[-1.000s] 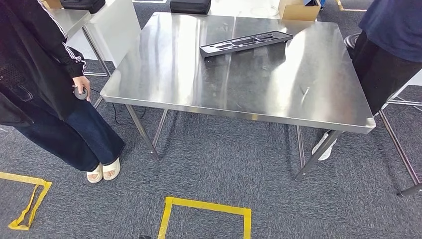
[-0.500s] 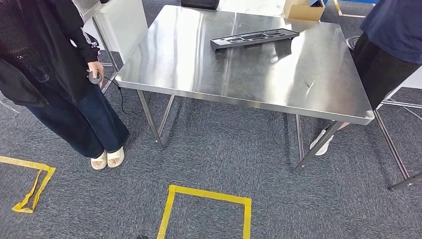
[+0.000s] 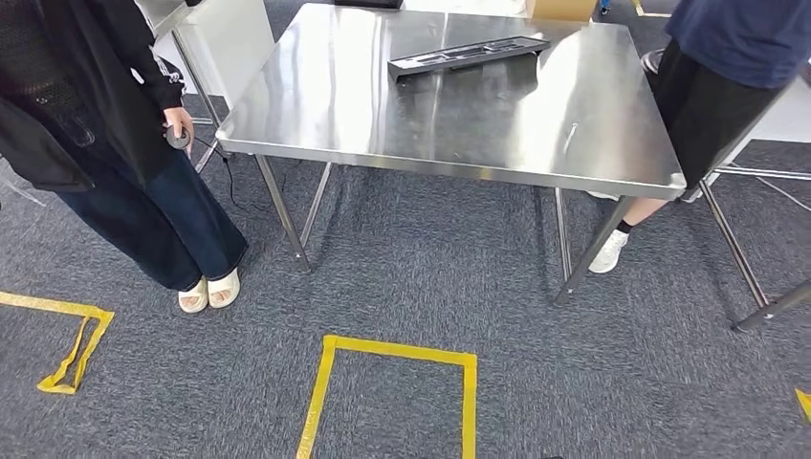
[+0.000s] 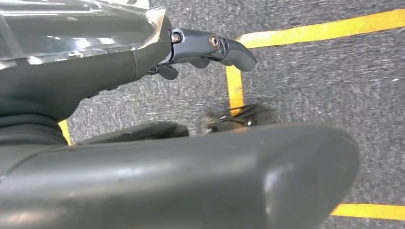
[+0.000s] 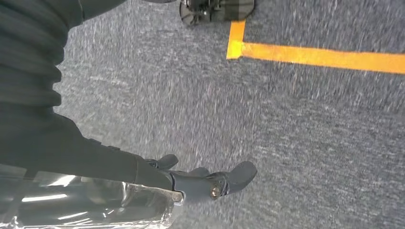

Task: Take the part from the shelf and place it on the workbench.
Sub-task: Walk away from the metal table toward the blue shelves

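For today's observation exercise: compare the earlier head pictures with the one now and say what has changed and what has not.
The whole picture has shifted, so the camera moved, not the things. The person in blue at the table's right has stepped: a foot now shows clear of the table leg. Unchanged: the black part lies on the steel workbench, and the person in black holds a small controller.

You see a workbench (image 3: 459,105) of brushed, mirror-glossy metal, a matt black plastic part (image 3: 466,54) lying on it, rough grey carpet (image 3: 430,277) with smooth yellow tape (image 3: 397,349), and a dark, smooth, semi-gloss plastic left hand (image 4: 210,47) and right hand (image 5: 210,181).
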You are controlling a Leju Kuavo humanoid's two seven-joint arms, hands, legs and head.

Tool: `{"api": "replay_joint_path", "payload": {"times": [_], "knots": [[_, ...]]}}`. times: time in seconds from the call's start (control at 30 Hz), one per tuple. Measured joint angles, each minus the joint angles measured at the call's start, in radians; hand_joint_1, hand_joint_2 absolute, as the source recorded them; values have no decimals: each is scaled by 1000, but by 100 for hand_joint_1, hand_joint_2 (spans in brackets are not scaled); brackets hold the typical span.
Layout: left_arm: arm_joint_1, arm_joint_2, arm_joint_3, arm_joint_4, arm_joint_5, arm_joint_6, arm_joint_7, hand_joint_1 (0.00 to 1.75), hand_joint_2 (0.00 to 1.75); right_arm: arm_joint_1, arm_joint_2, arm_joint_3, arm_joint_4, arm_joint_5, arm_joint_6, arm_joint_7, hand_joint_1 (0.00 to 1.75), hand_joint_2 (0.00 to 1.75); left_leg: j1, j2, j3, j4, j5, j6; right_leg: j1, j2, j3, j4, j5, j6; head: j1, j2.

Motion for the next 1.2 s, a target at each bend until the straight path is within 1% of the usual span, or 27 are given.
{"api": "replay_joint_path", "payload": {"times": [0.03, 0.07, 0.1, 0.17, 0.23, 0.27, 0.3, 0.37, 0.43, 0.5, 0.53, 0.57, 0.6, 0.63, 0.67, 0.73, 0.77, 0.8, 0.87, 0.9, 0.93, 0.97, 1.03, 1.07, 1.1, 1.13, 1.2], "knots": [[0, 0, 0, 0, -1, 0, 0, 0, 0, 0, 0, -2, 0, -6, 2, -5, 0, 175, 4, -1, -8, 56, -21, -4, 0, -1, -11, 1, 9, 1, 0, 0], [0, 1, 0, 0, -2, 0, 0, 0, 0, 1, 0, -3, 0, -11, 3, -9, 0, 175, 8, -2, -3, 83, -17, -7, 0, -2, -22, 4, 18, 4, 0, 0], [-1, 1, 0, 0, -4, 0, 1, 0, 0, 2, 0, -5, 0, -16, 3, -12, 0, 175, 14, -1, 19, 76, 4, -11, -2, -2, -33, 8, 25, 9, 0, 0], [-3, 0, -1, 0, -7, 0, 2, 0, 0, 3, -1, -7, 0, -24, 5, -18, 0, 175, 25, -2, 108, -34, 49, -18, -6, -1, -54, 24, 35, 17, -1, 0], [-8, 0, -1, -1, -8, -2, 3, 0, 0, 2, -2, -9, 0, -28, 7, -26, 0, 175, 25, -10, 183, -152, 52, -23, -5, 0, -77, 41, 43, 29, -2, 0], [-10, -1, -2, -1, -8, -2, 4, 0, 0, 2, -2, -10, 0, -29, 8, -30, 0, 175, 22, -13, 197, -184, 43, -22, -4, 0, -87, 46, 49, 37, -3, 0], [-11, 0, -2, -1, -8, -3, 5, 0, 0, 2, -2, -12, 0, -30, 9, -33, 0, 175, 17, -16, 195, -194, 40, -16, -4, 0, -96, 47, 56, 47, -3, 0], [-10, 1, -2, -1, -8, -5, 6, 0, 0, 6, -2, -15, 0, -34, 9, -37, 0, 175, 14, -13, 176, -205, 48, 8, -5, 1, -114, 52, 63, 64, -3, 0], [-9, 2, -2, 0, -6, -6, 7, 0, 0, 11, -2, -16, 0, -37, 8, -38, 0, 175, 12, -8, 153, -210, 70, 33, -6, 2, -145, 100, 18, 59, 2, 0], [-9, 2, -2, 0, -4, -5, 7, 0, 0, 13, -1, -17, 0, -38, 8, -39, 0, 175, 7, -3, 131, -210, 90, 45, -6, 3, -183, 215, -67, 43, 5, 0], [-9, 2, -2, 0, -3, -4, 7, 0, 0, 13, 0, -17, 0, -38, 8, -39, 0, 175, 4, -1, 118, -209, 100, 48, -5, 3, -194, 275, -96, 40, 6, 0], [-9, 2, -3, 0, -3, -3, 7, 0, 0, 13, -1, -18, 0, -38, 8, -39, 0, 175, 1, 2, 105, -209, 110, 49, -3, 4, -194, 314, -107, 43, 6, 0], [-9, 2, -3, 0, -3, -2, 7, 0, 0, 13, -1, -19, 1, -39, 8, -39, 0, 175, -1, 3, 92, -209, 120, 50, -1, 4, -178, 321, -99, 49, 5, 0], [-9, 2, -3, 0, -3, -1, 7, 0, 0, 13, -2, -20, 1, -39, 8, -39, 0, 175, -3, 4, 80, -209, 130, 49, 2, 4, -146, 293, -78, 56, 6, 0], [-10, 2, -3, 0, -3, -1, 7, 0, 0, 13, -2, -21, 1, -39, 8, -39, 0, 175, -4, 4, 70, -208, 140, 47, 6, 4, -98, 233, -57, 60, 6, 0], [-10, 0, -2, -1, -2, 0, 6, 0, 0, 10, -4, -22, 0, -38, 8, -39, 0, 175, -6, 5, 56, -208, 159, 41, 17, 3, 10, 77, -43, 52, 5, 0], [-10, -1, -3, -1, -1, 0, 6, 0, 0, 9, -5, -22, 0, -38, 7, -39, 0, 175, -7, 6, 53, -211, 170, 36, 22, 4, 43, 20, -46, 44, 5, 0], [-10, -2, -3, -1, 0, 0, 6, 0, 0, 9, -6, -22, 0, -37, 6, -38, 0, 175, -7, 7, 51, -217, 182, 31, 27, 5, 57, -12, -49, 38, 5, 0], [-10, -2, -3, -1, 0, 0, 6, 0, 0, 10, -5, -24, 0, -36, 5, -38, 0, 175, -8, 7, 46, -230, 200, 21, 22, 6, 47, -27, -32, 29, 6, 0], [-9, -2, -3, 0, 1, 0, 6, 0, 0, 11, -5, -25, 0, -36, 5, -37, 0, 175, -8, 5, 39, -224, 187, 16, 15, 6, 42, -30, -21, 22, 6, 0], [-8, -1, -3, 0, 1, 0, 6, 0, 0, 12, -5, -25, 0, -35, 5, -37, 0, 175, -7, 2, 28, -196, 155, 10, 8, 5, 35, -31, -11, 15, 4, 0], [-7, 0, -3, 0, 2, 0, 6, 0, 0, 13, -5, -26, 0, -35, 5, -36, 0, 175, -4, -1, 11, -144, 107, 5, 3, 3, 29, -30, -3, 8, 2, 0], [-6, 1, -3, 0, 3, 1, 6, 0, 0, 13, -5, -26, 0, -35, 5, -36, 0, 175, 2, -3, -25, -1, 19, -6, 4, 0, 9, -24, 9, 1, -1, 0], [-6, 1, -3, 0, 3, 2, 6, 0, 0, 13, -5, -27, 0, -34, 5, -36, 0, 175, 7, -4, -31, 51, 3, -12, 4, -2, -2, -19, 14, 2, -2, 0], [-6, 1, -3, 0, 3, 2, 6, 0, 0, 13, -5, -28, 0, -34, 5, -36, 0, 175, 12, -4, -22, 69, 7, -17, 4, -3, -12, -12, 18, 4, -2, 0], [-6, 1, -3, 0, 3, 2, 6, 0, 0, 13, -6, -28, 0, -34, 5, -36, 0, 175, 18, -3, 6, 49, 27, -22, 2, -3, -22, -4, 19, 6, -2, 0], [-7, 1, -3, 0, 3, 2, 6, 0, 0, 12, -7, -29, 0, -33, 5, -36, 0, 175, 29, -4, 97, -67, 61, -31, 0, -3, -43, 18, 19, 10, -3, 0]]}}
